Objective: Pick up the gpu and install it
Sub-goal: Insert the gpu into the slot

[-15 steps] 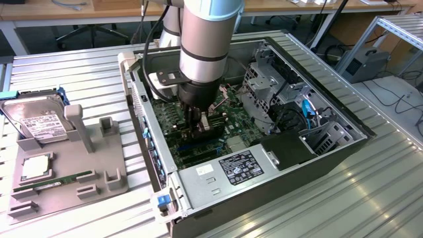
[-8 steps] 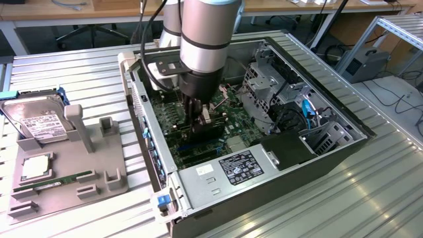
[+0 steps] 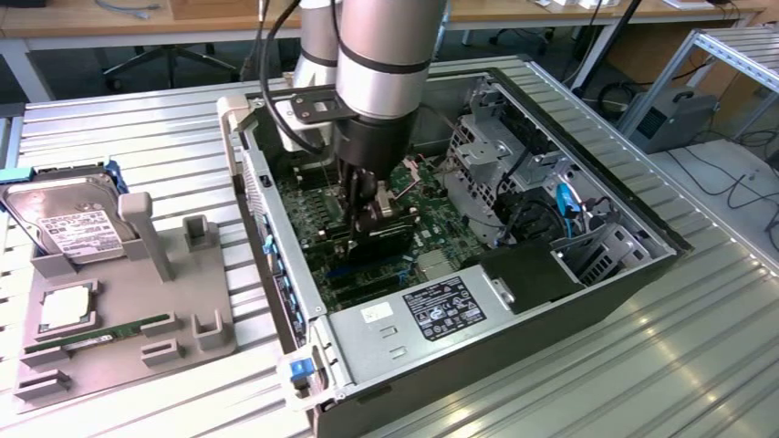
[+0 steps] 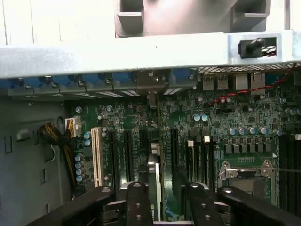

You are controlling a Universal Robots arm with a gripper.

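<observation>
The gpu (image 3: 389, 245), a thin black card, stands on edge on the green motherboard (image 3: 310, 214) inside the open computer case (image 3: 512, 356). My gripper (image 3: 368, 219) reaches straight down into the case right over it. In the wrist view the card's top edge (image 4: 155, 181) runs between my two black fingers (image 4: 136, 197), in line with a long slot and pointing at the case's rear bracket wall (image 4: 150, 84). My gripper (image 4: 165, 190) straddles the card with a visible gap on at least one side, so the jaws stand open around it.
A grey parts holder (image 3: 134, 274) lies on the exterior view's left with a silver hard drive (image 3: 73, 224), a green RAM stick (image 3: 109, 330) and a square chip (image 3: 67, 308). Drive cages (image 3: 499, 160), cables and the power supply (image 3: 426, 315) crowd the case.
</observation>
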